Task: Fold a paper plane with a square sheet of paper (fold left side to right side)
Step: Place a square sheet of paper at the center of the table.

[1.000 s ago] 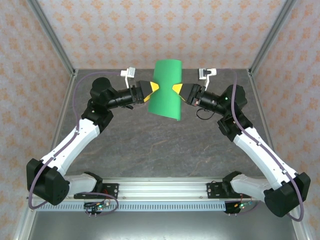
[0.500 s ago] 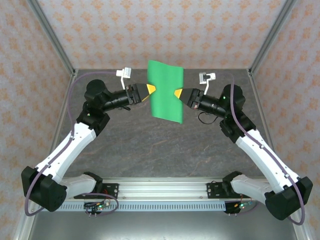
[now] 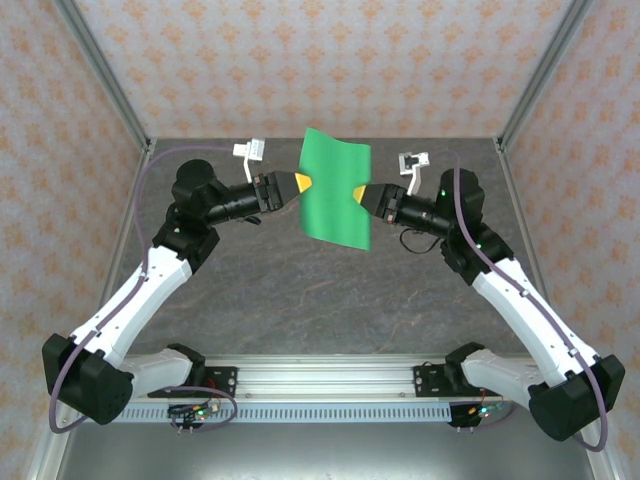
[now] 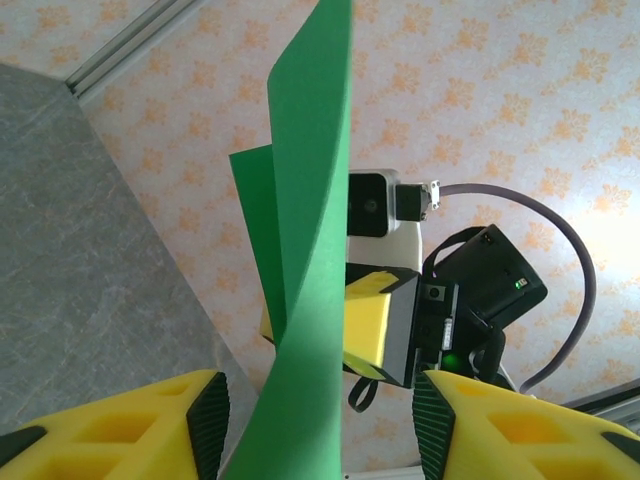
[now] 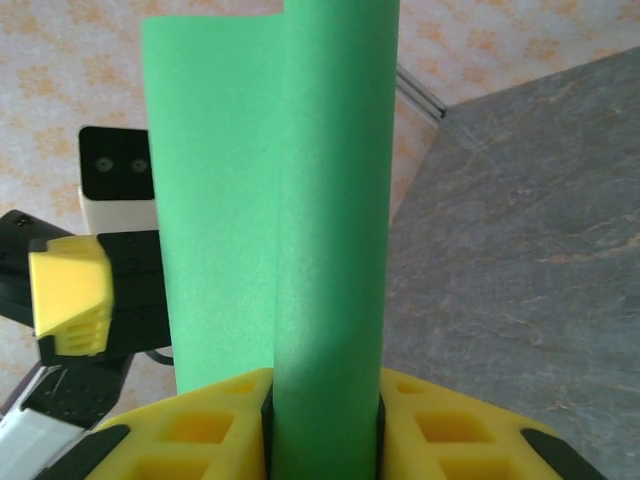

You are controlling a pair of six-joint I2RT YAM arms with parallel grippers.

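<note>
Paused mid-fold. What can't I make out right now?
Top view: the sheet covers the table under it; creases too faint to judge.
Left wrist view: the sheet's lower end runs off the bottom edge, between the left gripper's fingers.
Right wrist view: the sheet hides part of the left gripper and runs off the top edge.

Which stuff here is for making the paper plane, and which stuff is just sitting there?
For the job:
- green sheet of paper, held up off the table
- right gripper, shut on one edge of it
- left gripper, open around the other edge

Just there:
- grey table
- patterned walls
- metal rail by the arm bases
</note>
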